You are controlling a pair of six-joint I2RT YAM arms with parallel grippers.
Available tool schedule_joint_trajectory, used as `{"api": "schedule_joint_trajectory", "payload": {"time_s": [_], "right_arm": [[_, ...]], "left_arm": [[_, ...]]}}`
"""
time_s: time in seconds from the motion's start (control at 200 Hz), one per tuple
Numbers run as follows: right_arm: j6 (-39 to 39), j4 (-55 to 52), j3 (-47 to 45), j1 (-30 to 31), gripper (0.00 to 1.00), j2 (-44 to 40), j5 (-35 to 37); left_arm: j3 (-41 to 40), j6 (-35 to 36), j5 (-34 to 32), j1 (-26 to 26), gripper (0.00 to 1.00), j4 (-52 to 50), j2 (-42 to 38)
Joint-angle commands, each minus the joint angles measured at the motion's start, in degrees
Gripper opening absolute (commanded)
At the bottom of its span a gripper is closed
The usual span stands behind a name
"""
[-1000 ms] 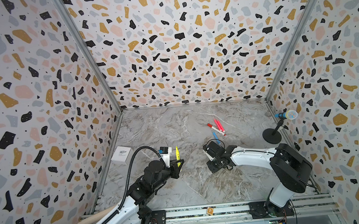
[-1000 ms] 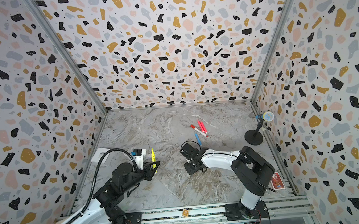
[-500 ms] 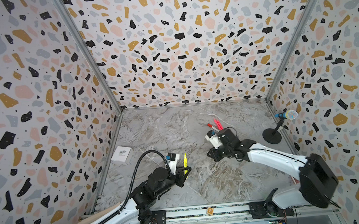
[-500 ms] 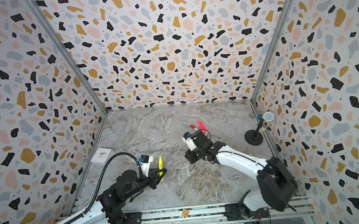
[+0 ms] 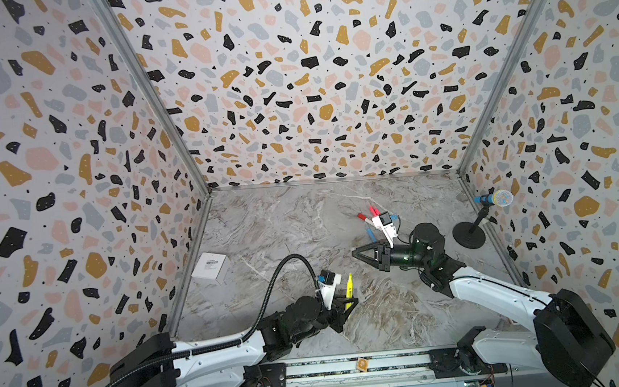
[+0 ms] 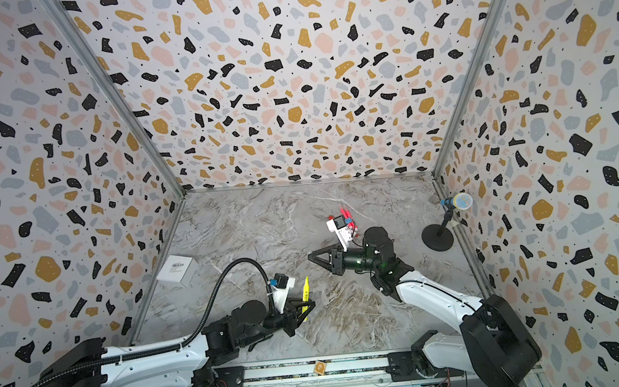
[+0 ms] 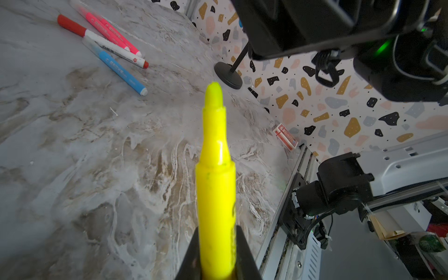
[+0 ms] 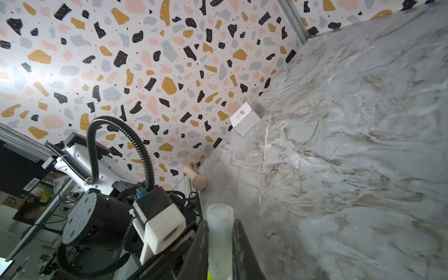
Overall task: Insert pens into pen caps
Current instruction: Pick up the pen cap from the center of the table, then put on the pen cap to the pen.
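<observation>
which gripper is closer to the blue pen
Right. The right gripper, gripping a clear cap, hangs just beside the blue pen; the left gripper, gripping the yellow pen, is farther, toward the front.

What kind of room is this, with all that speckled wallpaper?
Probably a lab booth for recording robots: speckled panels wall in a marble-look tabletop, the left arm and right arm sit on a rail, and a microphone stands alongside.

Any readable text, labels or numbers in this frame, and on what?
Nothing reads clearly.
White box: barcode label, too small.
Yellow pen: dark print, unreadable.
Blue pen and white pen: print blurred.
Red card: print illegible.
</observation>
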Motion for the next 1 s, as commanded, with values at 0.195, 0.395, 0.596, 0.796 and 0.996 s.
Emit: {"api": "schedule_joint_trajectory", "payload": {"time_s": [0.195,0.395,0.596,0.796,0.996], "right_arm": [[4.47,10.88,-1.42,1.41,0.04,-1.99,-0.81],[5.08,12.26,-1.85,2.16,0.04,-1.34,-0.33],[5.66,13.81,-2.70,3.10,0.04,-0.66,0.21],[5.66,14.49,-4.02,3.57,0.03,-0.59,1.36],[5.88,15.08,-4.60,3.57,0.03,-0.84,1.60]], "left_arm": [[3.83,-0.08,-1.21,-0.25,0.00,7.82,1.98],[3.96,-0.64,-1.65,-0.20,0.00,8.50,1.76],[4.66,-0.54,-1.65,-0.25,0.00,8.37,1.81],[5.03,-0.54,-1.82,-0.22,0.00,8.31,1.22],[4.79,-0.90,-2.18,-0.23,0.00,8.15,0.33]]}}
